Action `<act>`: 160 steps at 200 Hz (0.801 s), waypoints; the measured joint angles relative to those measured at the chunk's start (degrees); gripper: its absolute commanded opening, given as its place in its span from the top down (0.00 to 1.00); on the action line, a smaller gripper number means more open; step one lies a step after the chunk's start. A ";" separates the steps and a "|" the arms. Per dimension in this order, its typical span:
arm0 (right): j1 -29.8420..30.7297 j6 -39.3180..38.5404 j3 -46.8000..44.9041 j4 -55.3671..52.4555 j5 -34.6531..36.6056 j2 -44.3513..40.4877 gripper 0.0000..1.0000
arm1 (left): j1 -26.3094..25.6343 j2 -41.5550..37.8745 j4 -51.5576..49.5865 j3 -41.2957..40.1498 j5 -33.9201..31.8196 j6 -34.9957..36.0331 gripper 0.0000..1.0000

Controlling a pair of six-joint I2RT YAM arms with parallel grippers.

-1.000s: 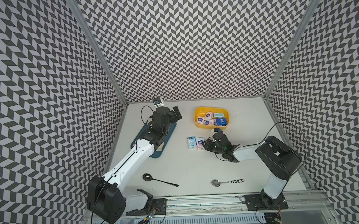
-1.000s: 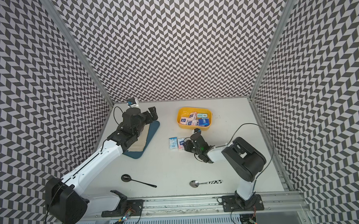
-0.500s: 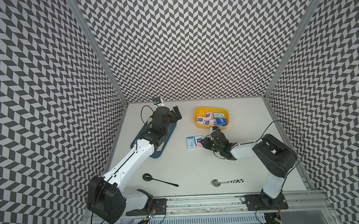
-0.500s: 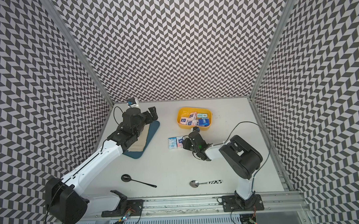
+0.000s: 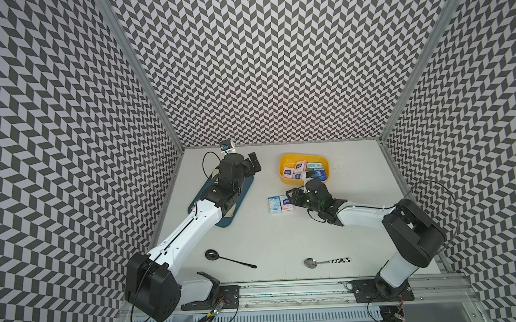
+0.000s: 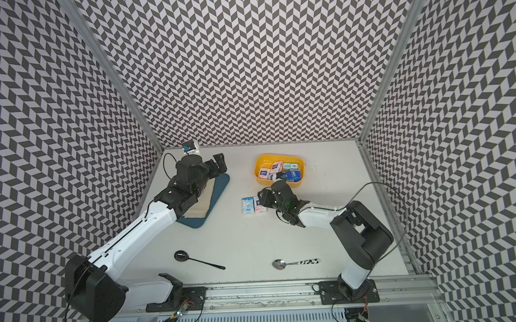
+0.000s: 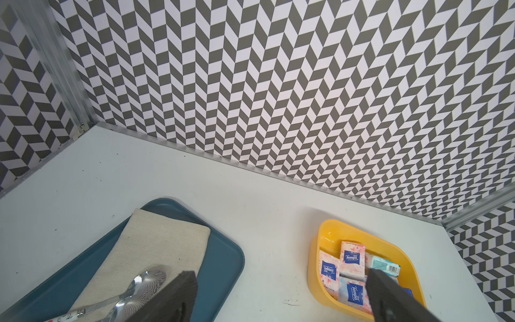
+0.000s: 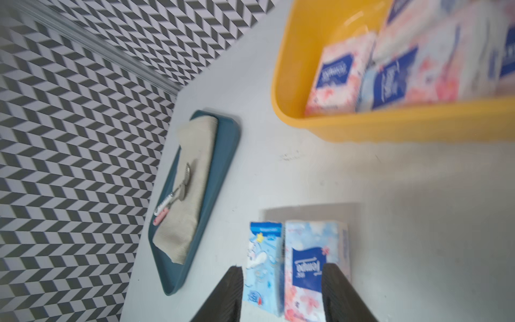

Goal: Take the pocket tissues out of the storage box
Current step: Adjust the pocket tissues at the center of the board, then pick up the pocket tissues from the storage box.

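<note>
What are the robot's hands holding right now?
Nothing. The right gripper stands open over two pocket tissues lying on the table; the left gripper is open and empty too.

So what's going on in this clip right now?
The right gripper, jaws open, hovers over a pale blue pack and a white-pink pack of pocket tissues lying side by side on the table near the storage box. Several packs lie in the box. The left gripper hangs open above the blue tray, holding nothing.

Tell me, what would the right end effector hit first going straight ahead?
Probably the white-pink Tempo pack on the table, right between the right end effector's open jaws; a pale blue pack lies beside it. Height is unclear.
</note>
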 measured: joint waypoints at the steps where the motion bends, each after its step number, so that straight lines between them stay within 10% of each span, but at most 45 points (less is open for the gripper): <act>1: -0.07 -0.09 0.13 -0.11 0.04 -0.09 0.47 | 0.00 0.00 0.00 0.00 0.00 0.00 0.01; 160: -12.48 -27.56 35.65 -34.03 6.23 17.64 0.47 | 0.00 2.40 -0.70 1.97 0.24 1.36 0.01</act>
